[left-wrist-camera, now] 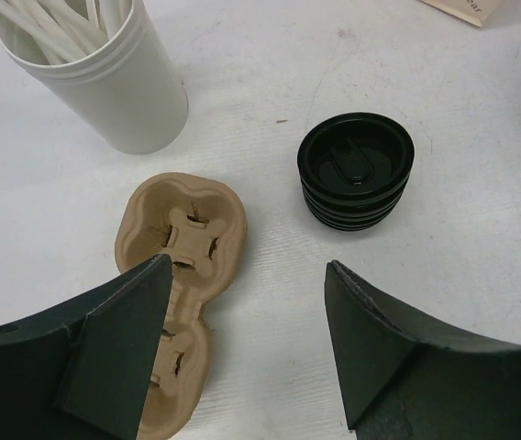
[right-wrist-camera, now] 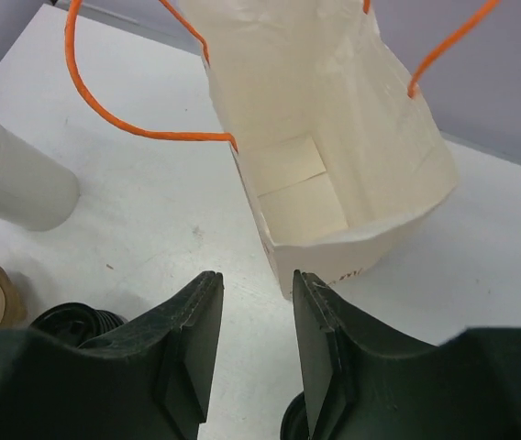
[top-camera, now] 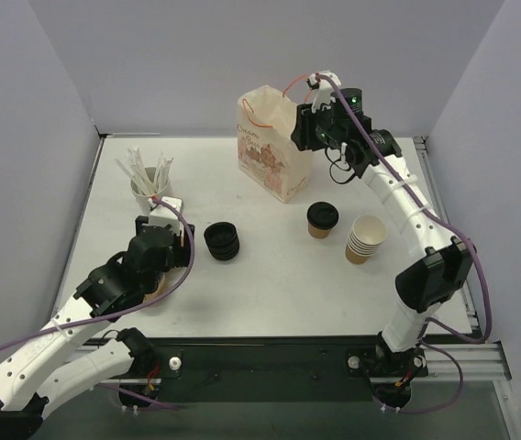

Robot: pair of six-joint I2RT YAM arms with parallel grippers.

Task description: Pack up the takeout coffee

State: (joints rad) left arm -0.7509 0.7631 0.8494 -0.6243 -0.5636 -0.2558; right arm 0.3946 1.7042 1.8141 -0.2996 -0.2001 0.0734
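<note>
The takeout coffee (top-camera: 321, 218), a brown paper cup with a black lid, stands on the table right of centre; the right wrist view catches only a sliver of its black lid (right-wrist-camera: 291, 427) at the bottom edge. A cream paper bag (top-camera: 270, 142) with orange handles stands open behind it, and its inside (right-wrist-camera: 302, 188) looks empty. My right gripper (top-camera: 304, 128) (right-wrist-camera: 258, 275) hovers over the bag's near rim, jaws apart with nothing between them. My left gripper (top-camera: 180, 246) (left-wrist-camera: 248, 264) is open above the table beside a tan pulp cup carrier (left-wrist-camera: 182, 229), holding nothing.
A stack of black lids (top-camera: 222, 240) (left-wrist-camera: 356, 170) sits mid-table. Lidless brown cups (top-camera: 364, 238) are stacked to the right of the coffee. A white cup of white stirrers (top-camera: 150, 183) (left-wrist-camera: 105, 73) stands at the back left. Walls enclose the table on three sides.
</note>
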